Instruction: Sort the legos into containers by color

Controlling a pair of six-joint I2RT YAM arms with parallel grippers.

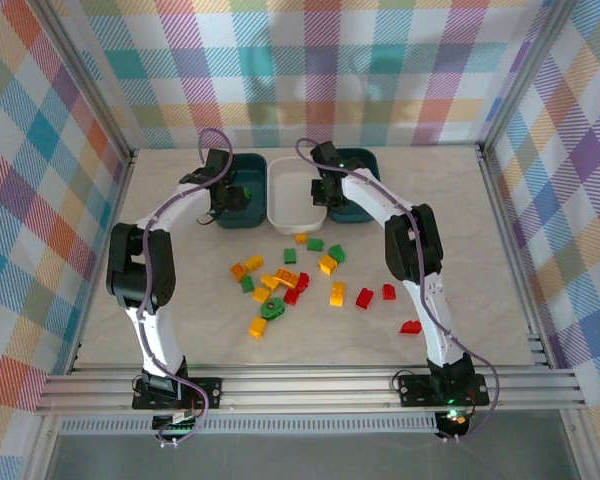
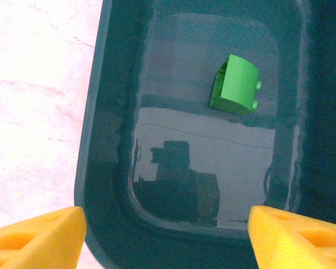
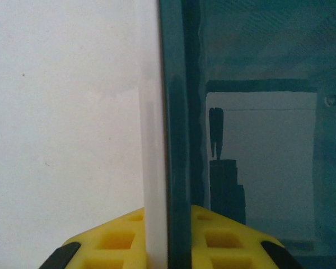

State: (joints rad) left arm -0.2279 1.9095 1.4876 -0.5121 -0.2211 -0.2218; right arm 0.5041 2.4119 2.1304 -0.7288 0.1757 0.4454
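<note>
Three containers stand in a row at the back: a left teal tub (image 1: pixel 258 168), a white tub (image 1: pixel 283 212) and a right teal tub (image 1: pixel 366 157). My left gripper (image 2: pixel 167 235) hangs open over the left teal tub (image 2: pixel 101 140), nothing between its yellow fingers (image 2: pixel 33 238). One green lego (image 2: pixel 235 85) lies on that tub's floor. My right gripper (image 3: pixel 168 235) is shut on the touching rims of the white tub (image 3: pixel 154 168) and the right teal tub (image 3: pixel 178 112). Loose legos (image 1: pixel 290 275) in green, yellow and red lie scattered mid-table.
Red legos (image 1: pixel 364 297) lie to the right of the heap, one (image 1: pixel 411 326) close to the right arm. A yellow lego (image 1: pixel 257 326) lies nearest the front. Checked walls enclose the table on three sides.
</note>
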